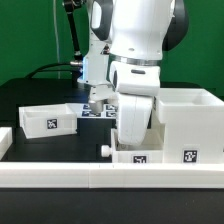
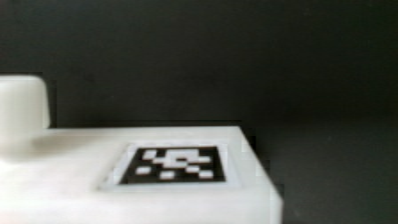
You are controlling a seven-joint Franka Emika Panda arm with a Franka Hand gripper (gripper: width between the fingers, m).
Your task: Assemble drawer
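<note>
In the exterior view the drawer stands partly assembled on the dark tabletop (image 1: pixel 40 150). The tall open box (image 1: pixel 185 120) stands at the exterior view's right. The left tray (image 1: pixel 45 120) sits well apart from it at the exterior view's left. The front tray (image 1: pixel 130 157), with its knob (image 1: pixel 104 151), lies just behind the long white rail (image 1: pixel 60 178). The tool (image 1: pixel 97 103) hangs low at the front, inside the front tray. The arm's thick forearm (image 1: pixel 135 110) hides most of it, so I cannot tell whether its fingers are spread or pressed together, or whether it grips anything.

Judging by this, the front tray is already at the box's lower opening and the step in hand is putting it in place. To do it well, open the fingers low inside the tray, then rise straight up clear of its walls. The gap between the left tray and the box is the free lane. The rail closes off the near side, and the forearm rides close over the front tray.

In the wrist view a white part (image 2: pixel 107 190) with a tag (image 2: pixel 178 165) fills the lower frame. Its far edge and corner are sharp against bare tabletop (image 2: pixel 267 60). A blurred rounded post (image 2: pixel 18 105) rises beside it, either a knob or a finger, I cannot say which. There is open room beyond that edge.
</note>
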